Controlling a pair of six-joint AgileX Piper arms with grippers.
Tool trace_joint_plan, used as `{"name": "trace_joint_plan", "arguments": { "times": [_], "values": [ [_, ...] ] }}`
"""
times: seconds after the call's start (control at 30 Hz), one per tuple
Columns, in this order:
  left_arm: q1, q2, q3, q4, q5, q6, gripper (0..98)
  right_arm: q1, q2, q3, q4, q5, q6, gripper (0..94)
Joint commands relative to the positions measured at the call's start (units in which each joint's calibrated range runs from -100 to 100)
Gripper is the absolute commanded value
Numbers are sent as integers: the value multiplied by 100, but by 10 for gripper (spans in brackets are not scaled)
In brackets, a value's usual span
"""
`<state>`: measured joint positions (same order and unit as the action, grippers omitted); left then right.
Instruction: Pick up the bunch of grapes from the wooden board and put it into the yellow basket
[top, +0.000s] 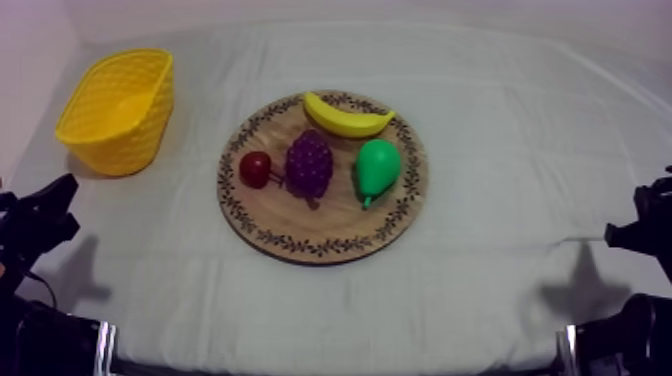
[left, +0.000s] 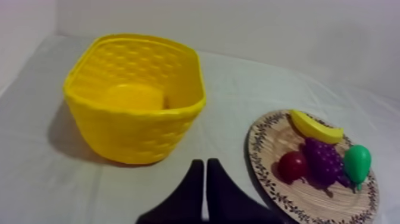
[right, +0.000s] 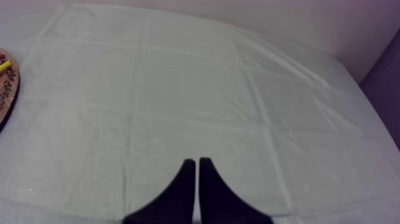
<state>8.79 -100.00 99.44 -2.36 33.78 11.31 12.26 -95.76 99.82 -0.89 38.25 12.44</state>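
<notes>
Cloth (top: 500, 150): grey-white fabric, matt, with faint fold creases and soft wrinkles.

Wooden board (top: 300, 235): light brown wood with visible grain and a low satin sheen. The rim has a dark leaf pattern lying flat to the surface; cannot tell whether it is printed or burnt in.

Yellow basket (left: 137, 128): moulded plastic, woven-look relief on the walls, slight gloss along the rim.

Banana (top: 345, 118): smooth yellow plastic look, mild shine.

Pear (top: 378, 165): smooth green, glossy.

Bunch of grapes (top: 309, 165): purple, bumpy with small rounded beads, dull sheen.

Small red fruit (top: 255, 168): smooth, glossy.

Left gripper (left: 205, 162) and right gripper (right: 195, 161): black fingers, smooth, matt; material unclear.
</notes>
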Motion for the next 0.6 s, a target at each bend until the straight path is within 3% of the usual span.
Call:
{"name": "trace_joint_plan", "arguments": {
  "times": [0.0, 0.1, 0.2, 0.33, 0.43, 0.57],
  "values": [
    [77, 0, -19, -6, -3, -4, 0, -1, 1, -5, -1, -2, -1, 3],
    [166, 0, -116, -45, 188, -667, 0, -1, 1, -5, -1, -2, -1, 3],
    [255, 106, -384, -130, 852, -1290, 0, -1, 1, -5, -1, -2, -1, 3],
    [325, 543, -587, -282, 1181, -1393, 0, -3, 1, -5, -1, -2, -1, 3],
    [319, 986, -711, -271, 1221, -1458, 0, -2, 1, -5, -1, -2, 2, 3],
    [260, 1807, -1188, -262, 1316, -1292, 0, -1, 1, -5, -1, -2, 4, 3]
  ]
}}
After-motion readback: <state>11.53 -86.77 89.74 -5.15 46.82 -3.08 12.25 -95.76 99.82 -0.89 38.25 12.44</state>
